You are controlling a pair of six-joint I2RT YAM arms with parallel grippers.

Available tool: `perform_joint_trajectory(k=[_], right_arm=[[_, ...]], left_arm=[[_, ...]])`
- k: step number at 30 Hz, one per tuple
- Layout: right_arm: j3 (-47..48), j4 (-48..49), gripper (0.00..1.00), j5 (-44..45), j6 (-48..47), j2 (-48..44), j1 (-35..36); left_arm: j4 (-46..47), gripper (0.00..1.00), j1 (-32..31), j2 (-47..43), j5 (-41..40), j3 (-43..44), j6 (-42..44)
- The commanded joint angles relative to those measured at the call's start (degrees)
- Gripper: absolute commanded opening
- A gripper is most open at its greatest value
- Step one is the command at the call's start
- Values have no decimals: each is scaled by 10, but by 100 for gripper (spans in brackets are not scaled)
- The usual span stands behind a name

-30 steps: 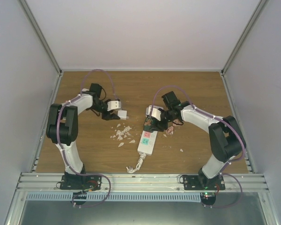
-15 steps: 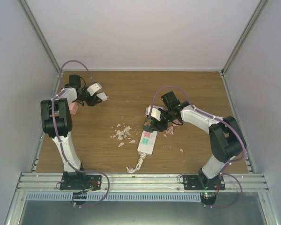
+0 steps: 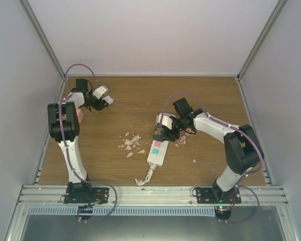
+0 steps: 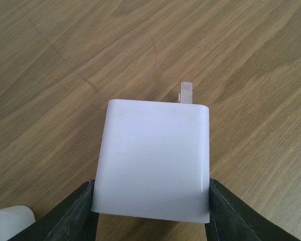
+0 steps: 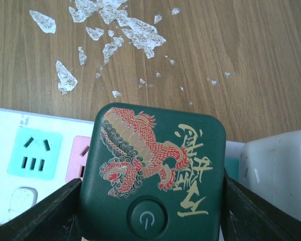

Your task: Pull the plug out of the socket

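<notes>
Pinching white plug [image 4: 153,160], left gripper [image 3: 104,96] hangs by far-left table [image 3: 200,90] edge; right gripper [image 3: 166,131] squeezes green plug [image 5: 153,160] on socket [image 5: 35,155].

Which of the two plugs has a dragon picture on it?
The dark green plug, held by the right gripper over the power strip, shows a red dragon. The white plug in the left gripper is plain.

Bare table [image 3: 140,98] at the back, white scraps [image 3: 131,142] beside the socket [image 3: 157,151] — green block [image 5: 153,165] atop its far end
</notes>
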Motion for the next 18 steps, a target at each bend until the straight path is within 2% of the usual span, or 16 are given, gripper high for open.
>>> perform_joint_trajectory(k=[1,5,8,13,18], right_arm=[[19,-20,73,2,15,-17,0],[30,-26,80,-17,15,-22,0],[37,-24,83,-23,14,-26,0],[48,-29,86,-39,13,-36,0],[47,-30,86,-54,13,-67,-15]], left_arm=[[11,39,-2,17,-17,9,-12],[4,59,-2,7,-15,1,-5],[3,69,-2,-10,-9,-12,1],[-4,82,-3,-50,14,-31,7],[-31,89,-12,-94,59,-41,38]])
